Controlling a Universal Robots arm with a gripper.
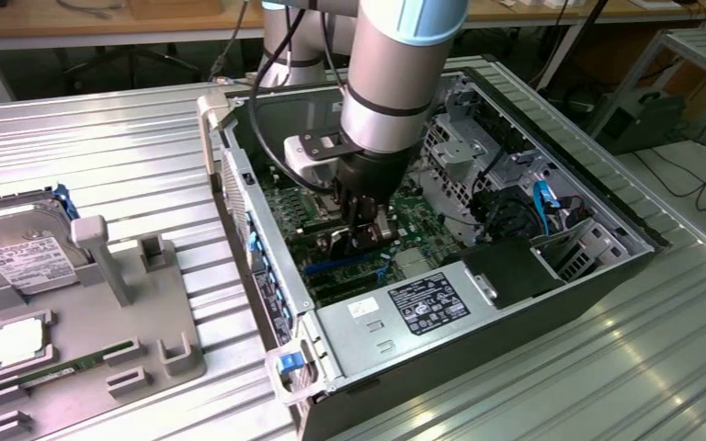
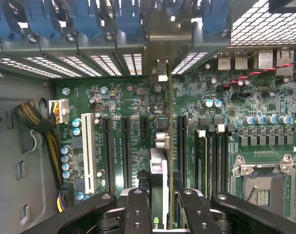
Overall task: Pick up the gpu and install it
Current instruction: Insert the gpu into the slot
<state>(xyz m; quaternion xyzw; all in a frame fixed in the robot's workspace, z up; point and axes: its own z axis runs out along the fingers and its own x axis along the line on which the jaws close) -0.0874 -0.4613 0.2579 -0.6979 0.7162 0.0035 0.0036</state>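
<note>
Arm reaches straight down into the open computer case [image 1: 518, 358], wrist vertical. Gripper [image 2: 162, 207] clamped on the gpu [image 2: 159, 163], held edge-on over the motherboard [image 2: 265, 97] slots, bracket end toward the case's rear wall. Whether it is seated can't be told.

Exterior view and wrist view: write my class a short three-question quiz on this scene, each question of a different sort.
1. True or false: the gripper grips the gpu inside the open computer case.
2. Which lies on the grey fixture at the exterior view's left? A) hard drive B) keyboard C) fan
3. Fill in: the clips along the case's slot wall are coloured ____.
Key: 1 true; 2 A; 3 blue.
</note>
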